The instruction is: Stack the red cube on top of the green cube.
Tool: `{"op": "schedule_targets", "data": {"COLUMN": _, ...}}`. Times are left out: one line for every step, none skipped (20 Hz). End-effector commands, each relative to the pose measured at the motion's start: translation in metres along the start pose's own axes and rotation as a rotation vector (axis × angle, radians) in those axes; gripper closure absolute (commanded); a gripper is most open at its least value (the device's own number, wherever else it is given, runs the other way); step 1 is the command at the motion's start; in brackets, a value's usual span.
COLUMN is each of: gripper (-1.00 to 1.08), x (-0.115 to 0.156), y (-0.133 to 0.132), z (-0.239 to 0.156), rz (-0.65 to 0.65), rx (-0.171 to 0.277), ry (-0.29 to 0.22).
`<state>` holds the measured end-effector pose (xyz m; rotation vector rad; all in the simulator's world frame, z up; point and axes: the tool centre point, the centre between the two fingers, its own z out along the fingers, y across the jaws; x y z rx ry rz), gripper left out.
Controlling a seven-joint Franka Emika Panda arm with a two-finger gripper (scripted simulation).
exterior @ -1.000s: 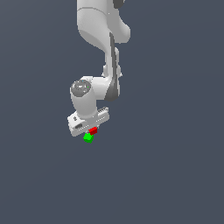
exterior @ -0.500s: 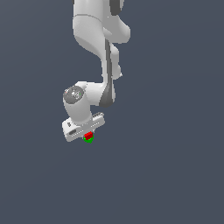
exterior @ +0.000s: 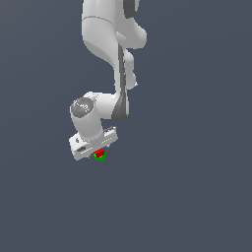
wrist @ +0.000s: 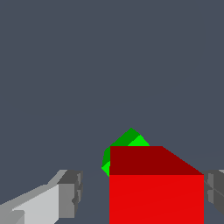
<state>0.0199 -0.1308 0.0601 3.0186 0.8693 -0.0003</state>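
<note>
The red cube rests on top of the green cube, directly under the white hand. In the wrist view the red cube fills the space between the fingers and covers most of the green cube, whose far corner pokes out behind it. My gripper straddles the red cube and is open. One finger stands clearly apart from the cube's side, while the other finger is close to the opposite side. In the exterior view the gripper sits low over the stack.
A plain dark grey floor surrounds the cubes. The white arm rises above the hand.
The arm swung toward the exterior view's left and lowered, bringing the red cube from beside and above the green one down onto it. Over the last half second the hand has barely moved.
</note>
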Motion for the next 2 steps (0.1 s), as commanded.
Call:
{"op": "schedule_targets", "data": {"gripper": -0.92, "x": 0.0001, "y": 0.0001, "z": 0.0, "rz": 0.0, "rx": 0.0, "ry": 0.0}}
{"op": "schedule_targets", "data": {"gripper": -0.92, "x": 0.0001, "y": 0.0001, "z": 0.0, "rz": 0.0, "rx": 0.0, "ry": 0.0}}
